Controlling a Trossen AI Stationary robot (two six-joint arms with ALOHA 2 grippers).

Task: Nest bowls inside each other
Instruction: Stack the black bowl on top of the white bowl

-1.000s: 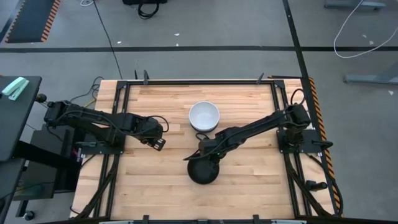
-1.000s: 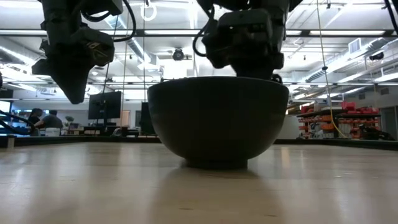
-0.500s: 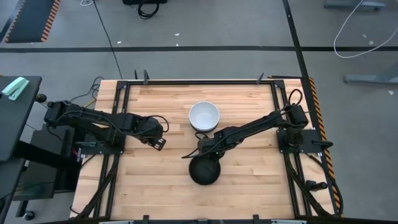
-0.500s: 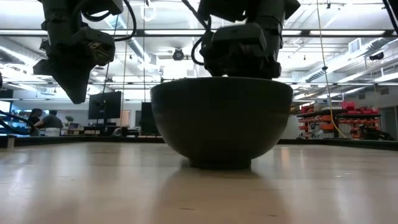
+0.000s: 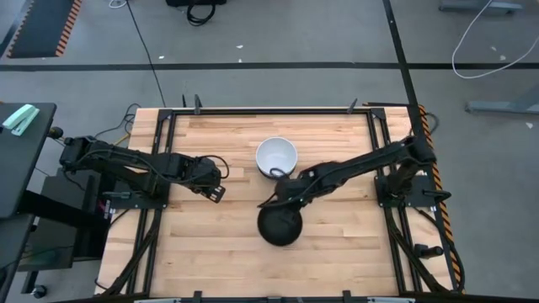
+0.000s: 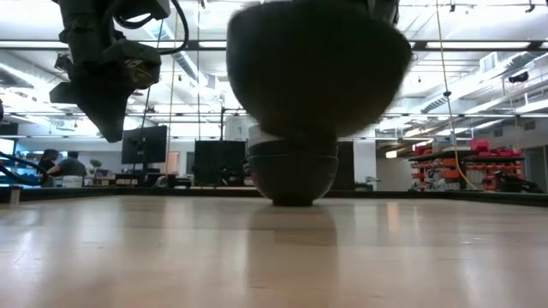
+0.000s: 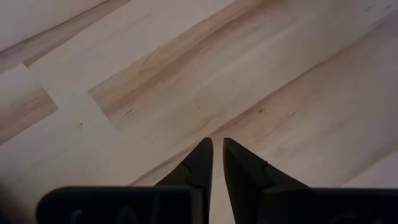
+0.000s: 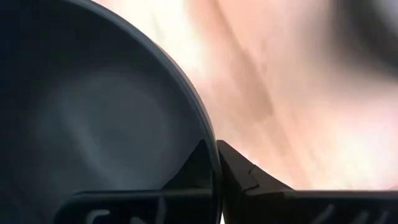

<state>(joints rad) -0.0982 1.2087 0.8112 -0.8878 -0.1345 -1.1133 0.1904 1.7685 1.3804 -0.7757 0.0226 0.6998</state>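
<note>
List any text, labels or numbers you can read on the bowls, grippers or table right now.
None can be read.
Black bowl, held by the right gripper: plain, no marking.
White bowl: plain.
Left gripper, idle over the table: no lettering shows.
Right wrist view: pale marks on the dark bar at the gripper's base, too blurred to read.
Low view: background screens and shelves, too small to read.

Black bowl (image 5: 280, 225) lifted clear of table, white bowl (image 5: 276, 156) upright mid-table behind
</note>
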